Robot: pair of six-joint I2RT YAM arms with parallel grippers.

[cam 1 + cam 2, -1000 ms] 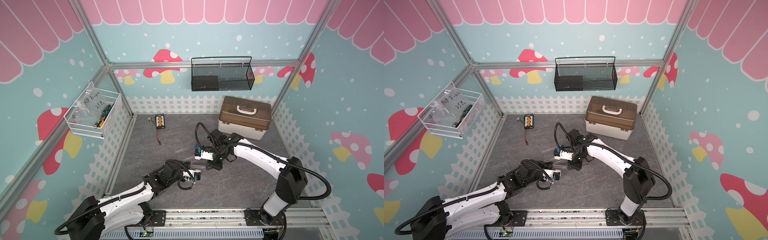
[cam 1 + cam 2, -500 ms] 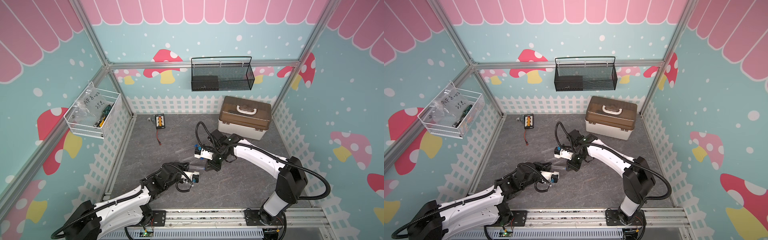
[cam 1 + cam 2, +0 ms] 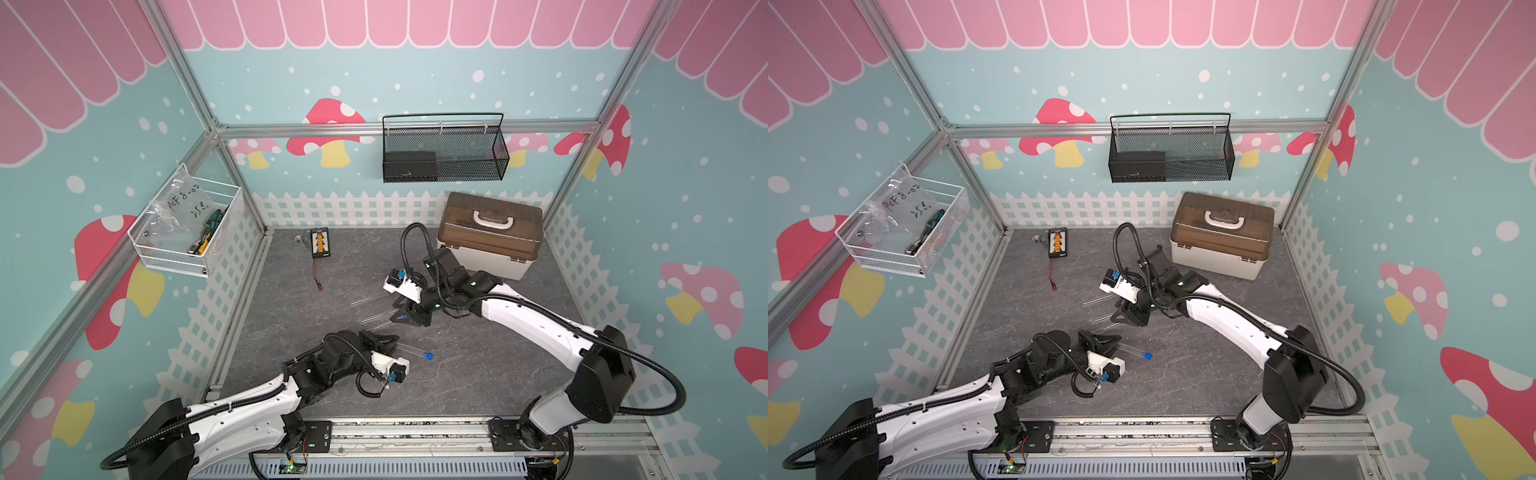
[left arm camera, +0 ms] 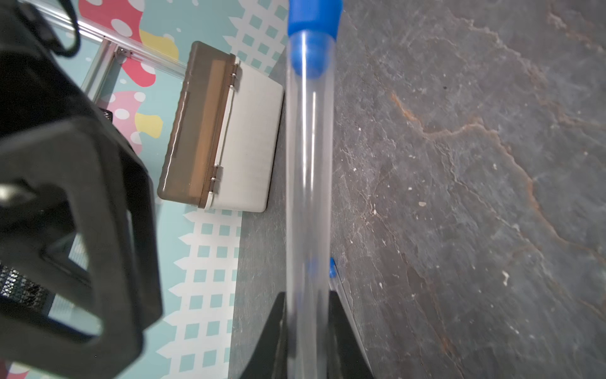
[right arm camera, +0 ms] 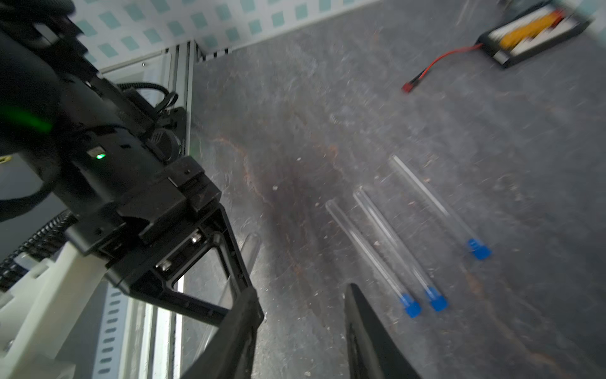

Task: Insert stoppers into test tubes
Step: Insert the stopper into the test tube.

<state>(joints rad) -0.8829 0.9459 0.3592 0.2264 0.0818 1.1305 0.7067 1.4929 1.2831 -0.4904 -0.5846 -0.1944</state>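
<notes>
Over the grey slate counter, the left claw is clenched on a test tube with its stopper in. Beyond, the right claw gapes empty beside three stoppered tubes. Farther back are a storage box and a mushroom-papered wall.

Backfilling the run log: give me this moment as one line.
left claw: shut on test tube, blue stopper in | right claw: open, empty | table: three stoppered tubes lying flat
</notes>
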